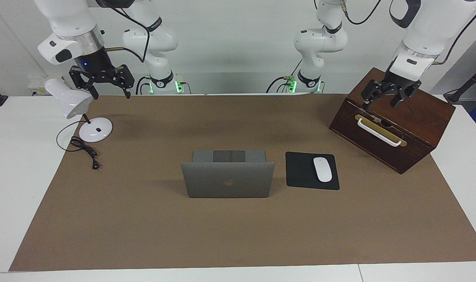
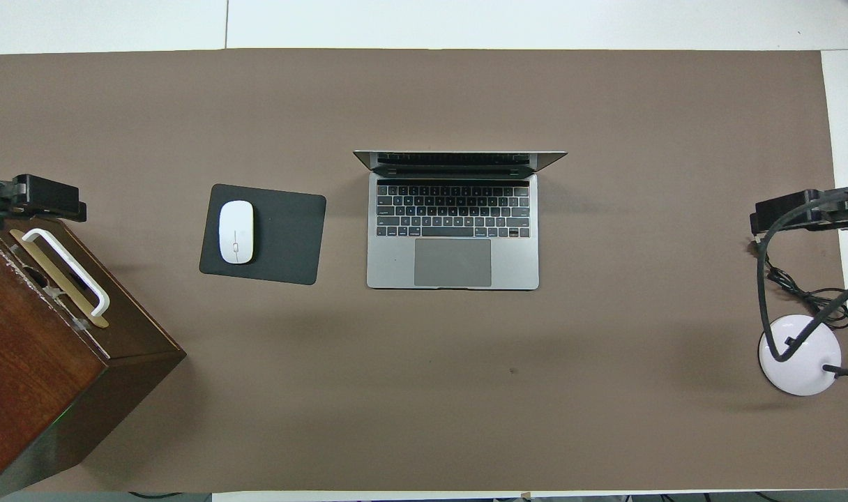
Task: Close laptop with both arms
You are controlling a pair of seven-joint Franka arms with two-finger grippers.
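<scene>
You've got the laptop (image 1: 228, 178) open mid-desk on the brown mat (image 1: 144, 219), lid upright w/ its logo side turned away from the robots, keyboard toward them. Just beside it, toward the left arm's end, a black mouse pad (image 1: 302, 172) w/ a white mouse (image 1: 322, 169) on it. Nearer the robots at that same end sits a wooden box (image 1: 410, 125) w/ a white handle (image 1: 379, 132); the left pincer (image 1: 390, 97) hangs over its top, fingers apart, holding nothing. At the right arm's end a white desk lamp (image 1: 79, 109) w/ its black cord (image 1: 85, 150); the right pincer (image 1: 101, 80) hovers beside the lamp, fingers apart, empty. Nothing lies btwn the right pincer and the laptop. In the overhead view both pincers are cut off at the frame edges, and the screen face is barely visible.
</scene>
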